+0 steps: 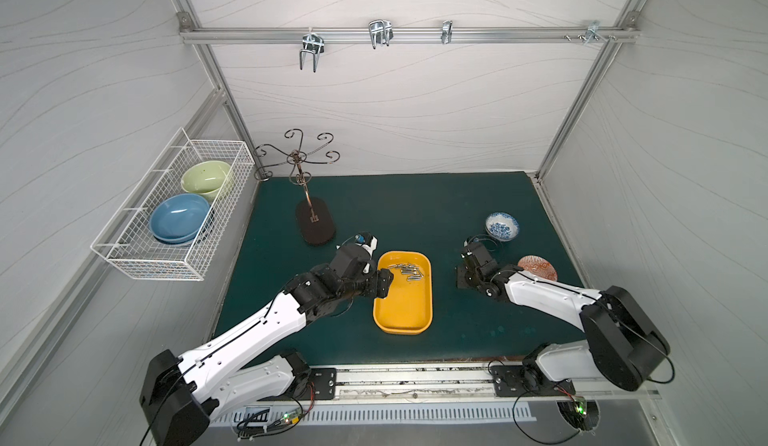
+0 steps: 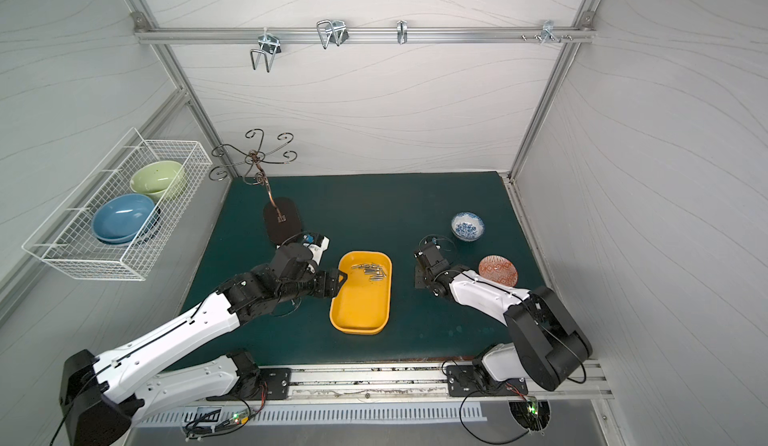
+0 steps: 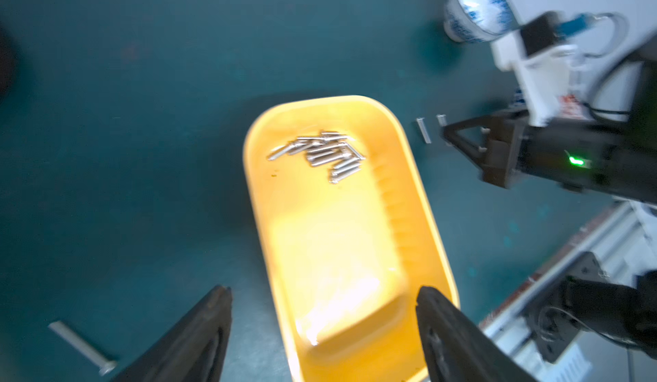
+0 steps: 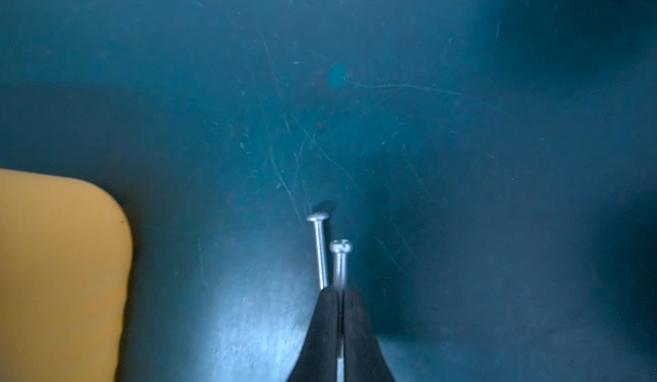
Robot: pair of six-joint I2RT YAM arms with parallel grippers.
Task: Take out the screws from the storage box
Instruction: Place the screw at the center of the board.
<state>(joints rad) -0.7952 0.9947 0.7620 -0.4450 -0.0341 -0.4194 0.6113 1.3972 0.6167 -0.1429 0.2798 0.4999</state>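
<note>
**Left tool** (image 3: 323, 287): we find its jaws spread wide, gripping nothing. The near end of the storage box (image 3: 409, 191) shows between its fingers (image 3: 199, 341). We cannot tell whether either finger touches the rim. One loose screw (image 3: 80, 343) lies flat on the counter (image 3: 124, 184) just outside one finger, clear of the box. Further ahead of this tool, at the far end of the box, the screws (image 3: 316, 152) lie in a tight heap on the box floor.

**Right tool** (image 4: 340, 291): its jaws are closed on the shank of a held screw (image 4: 340, 259), whose head points away from the tool. A second screw (image 4: 320, 248) runs parallel, just beside the held one. We cannot tell whether it is pinched too or rests on the counter. The box stands near this tool, on the side facing the left tool, and apart from it.

In both top views a blue-and-white bowl (image 1: 502, 226) (image 2: 467, 226) stands beyond the right tool. A red patterned plate (image 1: 537, 268) (image 2: 498, 270) lies beside its wrist, on the side away from the box.
</note>
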